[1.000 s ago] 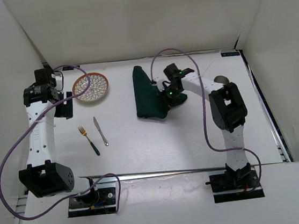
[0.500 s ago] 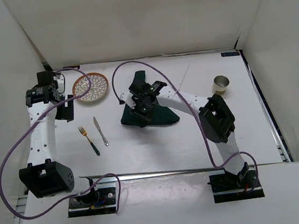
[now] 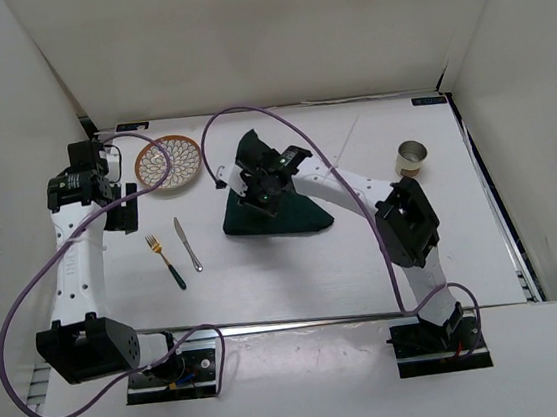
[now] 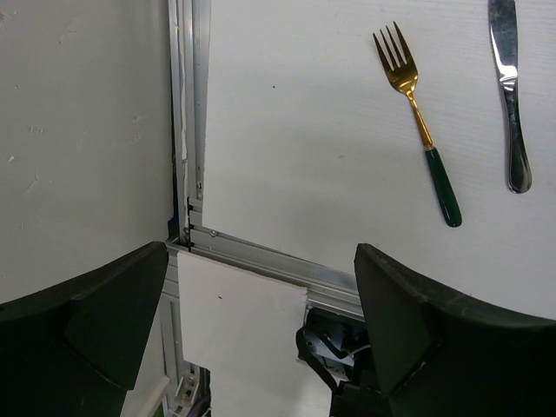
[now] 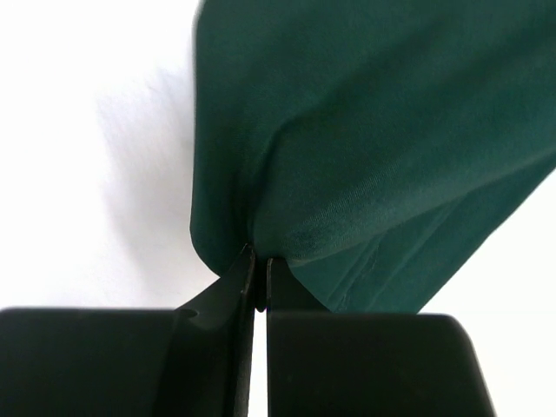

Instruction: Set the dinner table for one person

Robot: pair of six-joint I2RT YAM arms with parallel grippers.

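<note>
Jaws of the right gripper (image 5: 258, 261) are pressed together on a pinched fold of the dark green cloth (image 5: 365, 130). From the overhead view, the pinched part stands up in a peak, and the rest of the cloth lies spread in a rough triangle on the dinner table (image 3: 296, 277), midway between its left and right edges and towards the far edge. The right arm rises from its base at the near edge, bends at the elbow and stretches its forearm leftwards to the cloth. The left gripper (image 4: 261, 252) has its fingers wide apart and holds nothing. It hangs above the left edge, and its arm stretches forward along that edge. The dinner table is plain white, matte and smooth, with a metal rail along its near edge. A gold fork (image 4: 421, 130) with a green handle and a steel knife (image 4: 510, 95) lie side by side, not touching, near the left edge. A patterned plate (image 3: 169, 164) sits by the far left corner, and a small cup (image 3: 413, 158) stands near the right edge.
</note>
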